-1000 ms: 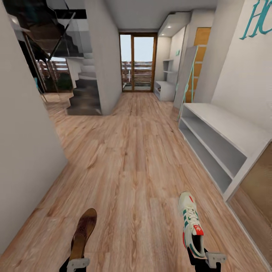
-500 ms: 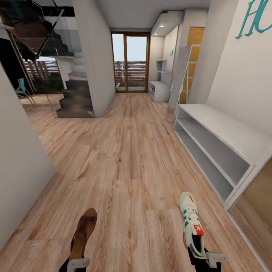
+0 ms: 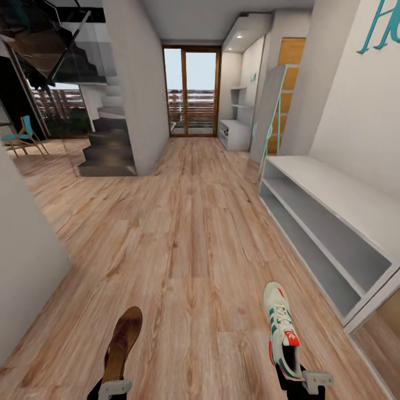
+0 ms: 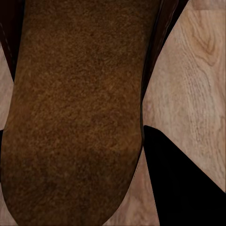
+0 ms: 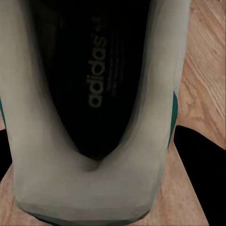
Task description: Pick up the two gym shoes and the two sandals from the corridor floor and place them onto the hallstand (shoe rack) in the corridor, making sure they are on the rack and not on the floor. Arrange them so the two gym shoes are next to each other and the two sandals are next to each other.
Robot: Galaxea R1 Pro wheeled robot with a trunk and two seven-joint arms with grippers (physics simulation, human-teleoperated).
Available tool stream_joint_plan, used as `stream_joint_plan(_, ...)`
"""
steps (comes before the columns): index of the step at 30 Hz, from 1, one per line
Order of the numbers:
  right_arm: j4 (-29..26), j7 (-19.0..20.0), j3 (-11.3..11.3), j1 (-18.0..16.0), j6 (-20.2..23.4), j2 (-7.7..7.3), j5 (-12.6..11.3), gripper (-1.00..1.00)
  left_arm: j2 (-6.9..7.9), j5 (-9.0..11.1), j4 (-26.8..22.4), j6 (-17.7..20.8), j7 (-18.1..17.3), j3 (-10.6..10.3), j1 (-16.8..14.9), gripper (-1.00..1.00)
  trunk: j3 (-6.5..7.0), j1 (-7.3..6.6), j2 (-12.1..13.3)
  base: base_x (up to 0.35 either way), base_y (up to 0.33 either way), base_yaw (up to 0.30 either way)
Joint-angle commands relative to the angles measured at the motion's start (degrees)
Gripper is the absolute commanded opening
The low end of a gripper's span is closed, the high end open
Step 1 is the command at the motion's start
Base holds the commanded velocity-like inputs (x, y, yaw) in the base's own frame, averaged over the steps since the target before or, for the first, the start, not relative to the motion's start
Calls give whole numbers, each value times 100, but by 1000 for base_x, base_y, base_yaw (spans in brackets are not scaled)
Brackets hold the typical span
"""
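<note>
My left gripper (image 3: 113, 384) is shut on the heel of a brown sandal (image 3: 122, 340), held above the wood-plank corridor floor (image 3: 189, 233) at the lower left of the head view. The sandal's suede sole (image 4: 75, 113) lies between dark fingers (image 4: 183, 188) in the left wrist view. My right gripper (image 3: 301, 381) is shut on the heel of a white gym shoe (image 3: 282, 330) with green stripes. Its dark insole (image 5: 94, 89) faces the right wrist camera. The hallstand (image 3: 238, 134), with stepped shelves above it, stands far down the corridor on the right.
A plain white two-shelf bench (image 3: 328, 222) runs along the right wall close by. A grey wall corner (image 3: 28, 261) juts in at the left. A pillar (image 3: 133, 89) and dark stairs (image 3: 108, 147) stand at the back left, and a glass door (image 3: 191, 91) ends the corridor.
The whole view has shifted: the camera has moved forward along the corridor, and the left wall corner and white bench have slid nearer. Both shoes stay held in the same places.
</note>
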Motion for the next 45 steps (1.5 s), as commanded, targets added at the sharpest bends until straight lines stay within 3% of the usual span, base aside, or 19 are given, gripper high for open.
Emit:
stream_joint_plan(1, 4, 18, -54, -4, -17, 4, 43, -100, -4, -72, 4, -21, 18, 34, -4, -100, -5, 2, -2, 337, 0, 0)
stream_joint_plan(11, 237, -25, -54, -4, -37, 14, 21, -100, -7, -71, 143, -140, 23, 42, -4, -100, -5, 2, -2, 337, 0, 0)
stream_joint_plan(14, 266, -251, -54, -4, -51, 16, 16, -100, -3, -71, 165, -152, 23, 43, -4, -100, -5, 2, -2, 337, 0, 0)
stream_joint_plan(17, 347, -620, -54, -4, -447, 56, 20, -100, 1, -71, 177, -155, 20, 43, -4, -100, -5, 2, -2, 337, 0, 0)
stream_joint_plan(20, 643, -668, -48, -4, -1041, 91, 44, -100, -1, -71, 180, -156, 18, 43, -4, -100, -5, 2, -2, 337, 0, 0)
stream_joint_plan(22, 694, -676, -47, -4, -1196, 121, 45, -100, -4, -71, 183, -163, 19, 38, -4, -100, -5, 2, -2, 337, 0, 0)
stream_joint_plan(45, 703, -682, -28, -4, -1218, 115, 43, -100, -11, -71, 190, -174, 19, 40, -4, -100, -5, 2, -2, 337, 0, 0)
